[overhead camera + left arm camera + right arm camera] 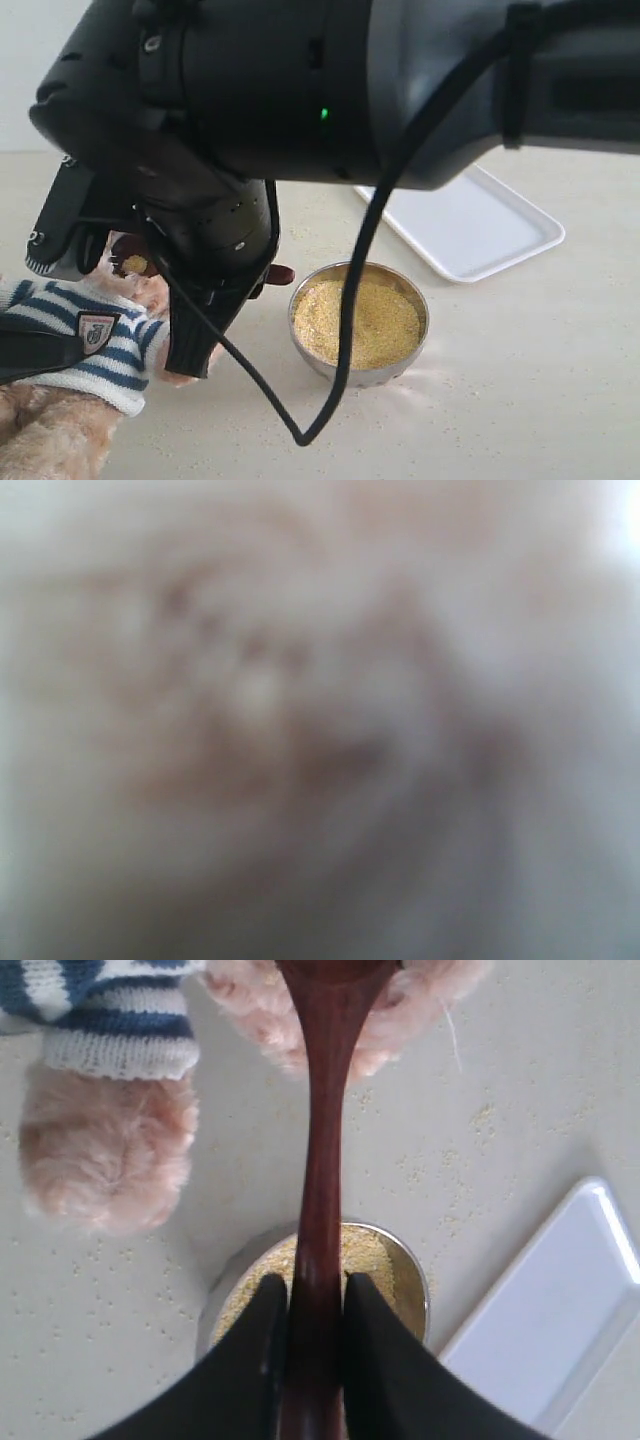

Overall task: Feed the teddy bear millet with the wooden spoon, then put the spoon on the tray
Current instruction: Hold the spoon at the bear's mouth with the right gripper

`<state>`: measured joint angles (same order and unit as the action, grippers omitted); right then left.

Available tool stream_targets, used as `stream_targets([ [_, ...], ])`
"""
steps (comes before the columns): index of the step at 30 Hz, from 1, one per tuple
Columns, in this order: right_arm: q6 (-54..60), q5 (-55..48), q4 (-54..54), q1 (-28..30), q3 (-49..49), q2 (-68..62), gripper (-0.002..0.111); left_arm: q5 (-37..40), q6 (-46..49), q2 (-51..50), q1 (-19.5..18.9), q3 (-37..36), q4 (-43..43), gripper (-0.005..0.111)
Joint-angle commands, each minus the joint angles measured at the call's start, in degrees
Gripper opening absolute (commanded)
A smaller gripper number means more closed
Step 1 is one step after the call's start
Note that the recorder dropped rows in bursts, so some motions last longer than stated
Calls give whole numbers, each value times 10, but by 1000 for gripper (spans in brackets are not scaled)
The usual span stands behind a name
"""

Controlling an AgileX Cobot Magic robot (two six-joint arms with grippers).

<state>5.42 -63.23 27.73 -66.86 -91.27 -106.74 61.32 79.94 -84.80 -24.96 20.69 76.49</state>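
Note:
My right gripper [315, 1285] is shut on the slim handle of the dark wooden spoon [322, 1140], which reaches out to the teddy bear [105, 1150]. The spoon's bowl is cut off at the frame edge among the fur. In the exterior view the bear [105, 365] lies at the lower left in its striped sweater, and the spoon's handle end [281, 272] and bowl both show past the black arm. The millet [385, 320] fills the steel bowl [296, 325], right under the gripper. The white tray [470, 225] lies behind it. The left wrist view is a pinkish-tan blur with no fingers discernible.
A big black arm [300, 80] close to the exterior camera fills the top of that view, and its cable [345, 370] hangs in front of the bowl. Loose millet grains [480, 1115] are scattered over the beige tabletop [540, 380] around the bowl and bear.

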Motion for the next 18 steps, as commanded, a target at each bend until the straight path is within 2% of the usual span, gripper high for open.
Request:
stream_targets([
  [1, -6, -3, 58, -10, -4, 1, 0, 14, 2, 0, -1, 0, 11, 5],
  [7, -11, -19, 114, -23, -4, -7, 0, 14, 2, 0, -1, 0, 11, 5],
  [18, -21, -33, 141, -44, -4, -24, 0, 14, 2, 0, -1, 0, 11, 5],
])
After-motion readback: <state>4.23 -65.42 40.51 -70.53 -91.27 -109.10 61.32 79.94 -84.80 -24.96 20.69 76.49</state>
